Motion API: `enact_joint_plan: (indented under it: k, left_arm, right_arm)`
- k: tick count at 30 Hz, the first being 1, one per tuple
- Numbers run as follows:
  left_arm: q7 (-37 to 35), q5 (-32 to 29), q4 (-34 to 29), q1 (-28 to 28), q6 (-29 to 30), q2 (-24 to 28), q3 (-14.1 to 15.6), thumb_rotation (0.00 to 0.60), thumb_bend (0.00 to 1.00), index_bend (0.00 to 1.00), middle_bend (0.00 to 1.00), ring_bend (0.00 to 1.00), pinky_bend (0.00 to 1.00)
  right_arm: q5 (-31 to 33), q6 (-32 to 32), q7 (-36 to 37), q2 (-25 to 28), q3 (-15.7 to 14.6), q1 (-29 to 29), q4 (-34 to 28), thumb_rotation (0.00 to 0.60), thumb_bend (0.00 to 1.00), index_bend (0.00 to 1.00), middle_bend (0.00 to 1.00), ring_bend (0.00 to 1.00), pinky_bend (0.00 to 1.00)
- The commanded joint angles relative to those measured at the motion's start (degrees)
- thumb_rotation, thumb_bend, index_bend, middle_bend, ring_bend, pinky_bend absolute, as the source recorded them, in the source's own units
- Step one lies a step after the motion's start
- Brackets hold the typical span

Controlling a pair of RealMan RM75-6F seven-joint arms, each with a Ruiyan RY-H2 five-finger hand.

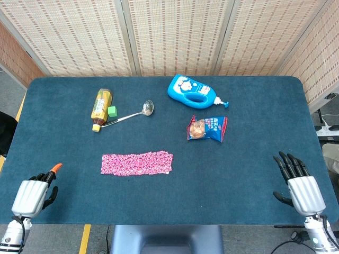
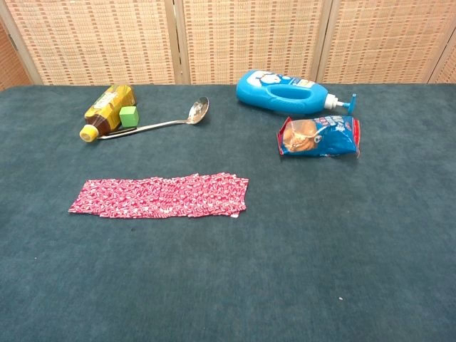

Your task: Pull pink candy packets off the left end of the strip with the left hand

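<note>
Only head view shows hands: left hand [image 1: 33, 196] lower left, curled, holding a small orange object; right hand [image 1: 301, 185] lower right, spread, empty; strip [image 1: 136, 163] centre.

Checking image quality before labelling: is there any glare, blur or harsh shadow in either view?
Head view: even light, sharp, and the pink candy strip casts almost no shadow; the ladle bowl shows a small highlight. Chest view: equally sharp, with mild glare on the blue bottle and snack bag; neither hand is in frame there.

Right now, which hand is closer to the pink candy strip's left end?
The left hand. It sits at the table's near-left corner, nearer the pink candy strip and its left end; the right hand is across the table.
</note>
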Motion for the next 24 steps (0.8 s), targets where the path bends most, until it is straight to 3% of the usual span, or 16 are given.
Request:
enact_joint_plan:
  k: [1,5,8,10,13,16,24]
  left_arm:
    - [0.1,0.0,-0.1,-0.1,-0.1,0.0,0.0,0.600,0.50,0.13,0.39,0.44,0.60]
    - [0.2,0.2,0.0,-0.2,-0.2,-0.1,0.0,0.600,0.50,0.12,0.39,0.44,0.60]
    - [0.3,0.7,0.2,-0.2,0.1,-0.5,0.1,0.600,0.52,0.06,0.39,0.44,0.60]
    - [0.6,1.7,0.7,-0.4,0.5,-1.0,0.1,0.600,0.65,0.01,0.47,0.47,0.61]
    - [2.1,3.8,1.9,-1.0,0.7,-2.2,0.4,0.600,0.85,0.00,0.69,0.65,0.65]
    - [3.3,5.5,1.5,-2.3,-1.9,-2.7,1.8,0.600,0.91,0.00,0.72,0.71,0.66]
    - [10.6,4.8,-3.0,-6.8,-11.1,-4.8,2.0,0.600,0.94,0.00,0.72,0.71,0.66]
  right_arm:
    - [-0.9,0.8,0.8,-0.2,0.3,-0.4,0.6,0.600,0.02,0.00,0.00,0.00,0.14]
    - [-2.0,2.4,2.5,-0.6,0.6,-1.2,1.3,0.600,0.02,0.00,0.00,0.00,0.14]
    - [-3.0,3.7,3.8,-0.8,0.9,-1.7,1.5,0.600,0.09,0.00,0.00,0.00,0.15]
    - [-3.4,4.4,4.1,-0.9,1.2,-2.0,1.8,0.600,0.18,0.00,0.00,0.00,0.15]
    - [-3.3,5.0,2.5,-1.2,1.9,-2.4,2.2,0.600,0.33,0.00,0.00,0.00,0.15]
    - [-3.3,5.7,1.6,-1.7,2.5,-2.8,2.2,0.600,0.44,0.00,0.00,0.00,0.15]
    - [-5.2,8.5,5.6,-2.1,2.9,-4.0,2.9,0.600,0.46,0.00,0.00,0.00,0.15]
